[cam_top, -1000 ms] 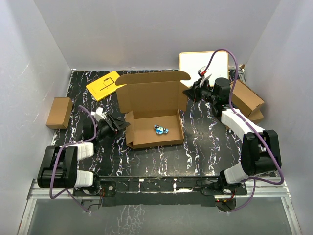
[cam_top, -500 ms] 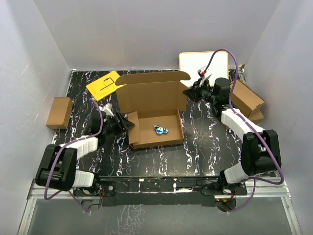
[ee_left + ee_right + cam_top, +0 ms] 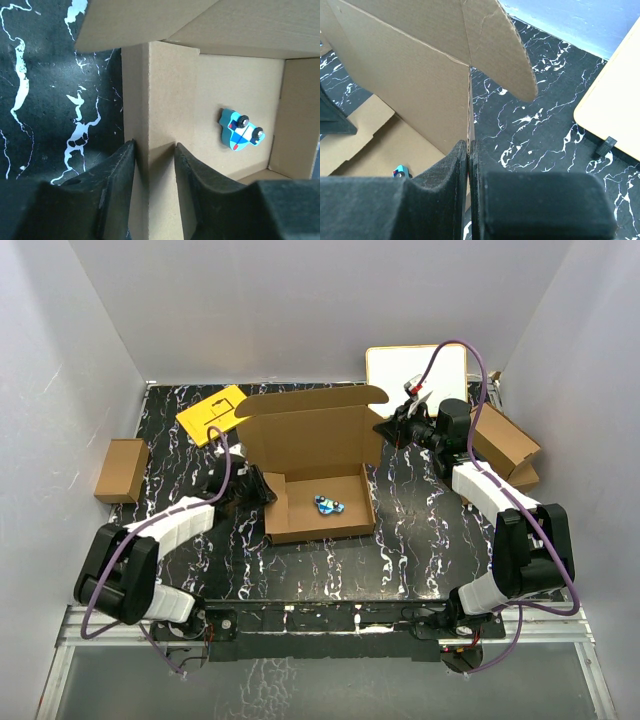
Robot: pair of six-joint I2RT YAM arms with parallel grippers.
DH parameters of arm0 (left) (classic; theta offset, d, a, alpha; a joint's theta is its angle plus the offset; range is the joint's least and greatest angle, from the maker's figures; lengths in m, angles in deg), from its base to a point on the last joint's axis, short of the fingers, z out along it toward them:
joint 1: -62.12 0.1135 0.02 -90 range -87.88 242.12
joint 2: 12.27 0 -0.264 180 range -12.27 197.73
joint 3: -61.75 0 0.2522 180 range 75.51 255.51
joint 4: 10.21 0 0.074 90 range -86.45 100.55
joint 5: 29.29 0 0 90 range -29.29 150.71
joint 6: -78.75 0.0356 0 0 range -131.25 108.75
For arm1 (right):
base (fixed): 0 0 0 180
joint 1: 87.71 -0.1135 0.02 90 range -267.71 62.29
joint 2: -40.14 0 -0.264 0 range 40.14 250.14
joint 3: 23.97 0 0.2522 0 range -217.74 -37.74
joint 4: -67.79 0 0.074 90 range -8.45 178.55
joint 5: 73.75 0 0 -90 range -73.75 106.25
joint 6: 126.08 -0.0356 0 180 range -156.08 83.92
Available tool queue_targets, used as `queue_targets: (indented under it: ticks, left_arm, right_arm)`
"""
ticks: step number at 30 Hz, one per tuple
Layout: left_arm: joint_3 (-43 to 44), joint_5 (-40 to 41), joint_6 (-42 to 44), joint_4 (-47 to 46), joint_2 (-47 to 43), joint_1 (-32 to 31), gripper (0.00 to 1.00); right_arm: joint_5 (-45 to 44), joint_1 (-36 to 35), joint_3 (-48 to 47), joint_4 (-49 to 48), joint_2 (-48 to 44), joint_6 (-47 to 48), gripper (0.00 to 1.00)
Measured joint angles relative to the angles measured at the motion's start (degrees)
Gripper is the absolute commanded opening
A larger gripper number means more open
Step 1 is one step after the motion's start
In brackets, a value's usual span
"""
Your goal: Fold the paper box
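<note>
Black padded fingers (image 3: 117,175) of the left gripper (image 3: 154,147) stand a little apart, one on each side of the left side wall of the paper box (image 3: 300,440). I cannot tell whether they are actually pinching that cardboard or only straddling it. Just past them, on the box floor, lies a small blue toy (image 3: 240,135) with black wheels.

Over on the other side, the right gripper (image 3: 469,145) has its jaws pressed together on the thin right edge of the box's upright back panel, close under the rounded flap that sticks out from the lid.

The box itself sits in the middle of the black marbled table (image 3: 420,530), tray part open toward the arms, tall lid panel standing up at the far side.

Further out, a flat yellow card (image 3: 210,415) lies behind the box to the left, a smaller brown box (image 3: 122,470) rests by the left wall, and a white board (image 3: 415,365) and another cardboard box (image 3: 505,445) occupy the far right corner.
</note>
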Motion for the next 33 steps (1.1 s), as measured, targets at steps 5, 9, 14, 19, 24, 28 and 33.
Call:
queue_targets:
  ticks: [5,9,14,19,24,28,33]
  left_arm:
    - [6.8,10.9,1.8,8.0,3.8,-4.8,0.22]
    - [8.3,15.3,2.6,10.3,5.2,-6.6,0.21]
    - [10.1,21.4,3.8,13.1,8.8,-8.8,0.20]
    - [10.1,24.8,5.1,15.0,9.0,-9.5,0.00]
    - [11.1,25.9,7.7,16.3,9.6,-9.7,0.00]
    - [12.6,27.3,9.2,17.5,10.8,-9.9,0.01]
    - [13.3,28.3,10.3,18.7,11.1,-10.0,0.15]
  right_arm:
    - [0.1,0.0,0.0,-0.2,0.0,0.0,0.08]
    - [0.2,0.0,0.0,-0.1,0.0,0.0,0.08]
    - [0.8,0.0,0.0,-0.1,0.2,-0.2,0.08]
    - [1.6,-0.2,0.0,0.0,0.3,-0.7,0.08]
    - [2.1,-0.2,0.0,0.0,0.3,-1.1,0.08]
    - [2.1,-0.2,0.1,-0.1,0.3,-1.3,0.08]
    - [2.5,-0.3,0.1,-0.2,0.5,-1.5,0.08]
